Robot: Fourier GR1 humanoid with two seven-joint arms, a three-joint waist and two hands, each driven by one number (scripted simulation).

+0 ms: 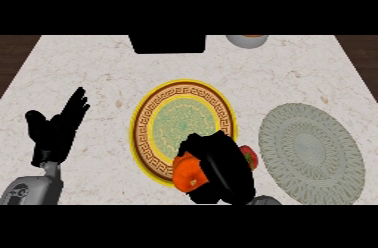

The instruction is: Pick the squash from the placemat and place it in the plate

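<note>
Orange-red squash (190,175) in curled fingers (221,164)

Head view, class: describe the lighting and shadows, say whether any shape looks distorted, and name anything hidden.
Head view: lighting is even and flat on the counter, without glare or strong cast shadows; the round plate and placemat look taller than wide, stretched by the steep angle; the right hand curls round the orange squash, hiding much of it; the left hand rests open at left.
</note>
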